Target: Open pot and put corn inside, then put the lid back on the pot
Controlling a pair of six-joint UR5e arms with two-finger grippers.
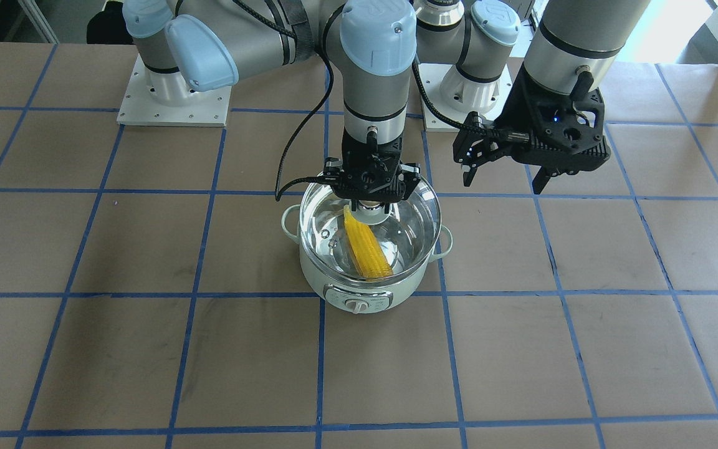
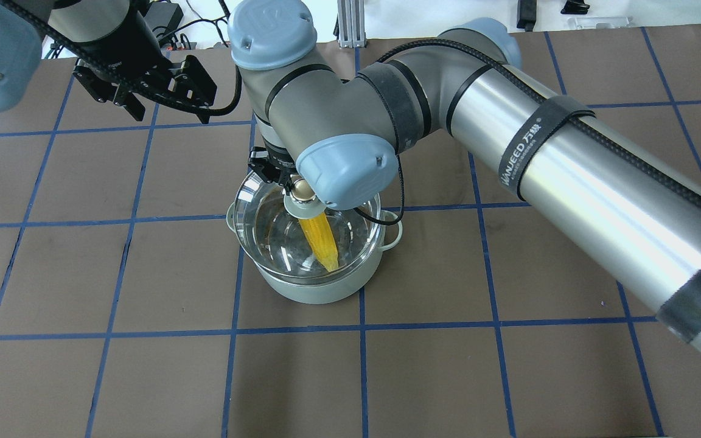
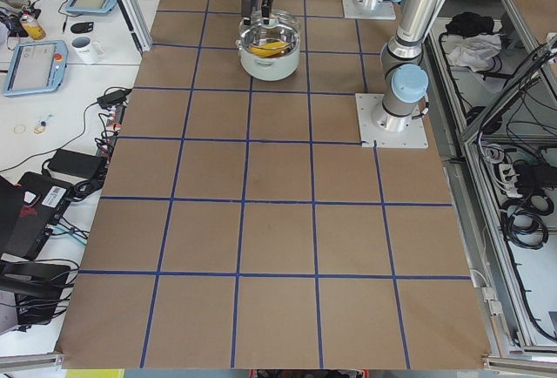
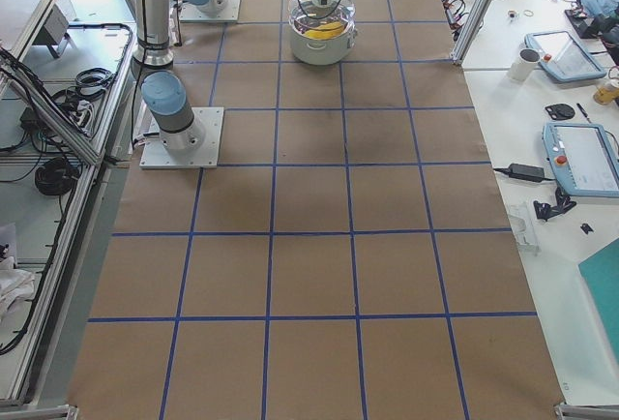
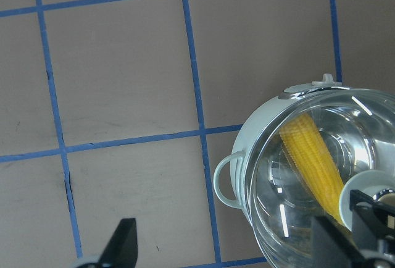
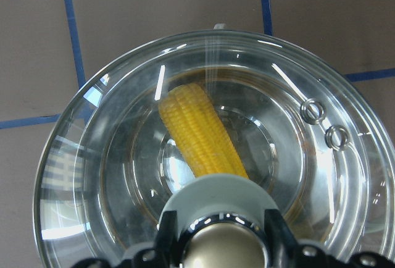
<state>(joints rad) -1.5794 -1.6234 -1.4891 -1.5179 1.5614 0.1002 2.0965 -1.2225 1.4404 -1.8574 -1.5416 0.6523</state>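
Observation:
The pale mint-green pot (image 1: 371, 293) stands mid-table with its dial panel facing away from the robot. The yellow corn (image 1: 368, 249) lies slanted inside it and shows through the glass in the right wrist view (image 6: 197, 135). My right gripper (image 1: 371, 198) is shut on the beige knob (image 6: 219, 252) of the glass lid (image 1: 418, 218). The lid sits over the pot's mouth, shifted a little toward the robot; I cannot tell whether it rests on the rim. My left gripper (image 1: 502, 184) hangs open and empty above the table, beside the pot on my left.
The table is brown paper with a blue tape grid (image 2: 143, 219). The two arm base plates (image 1: 175, 100) stand at the robot's edge. A side bench with tablets and a mug (image 4: 527, 57) lies beyond the table's far edge.

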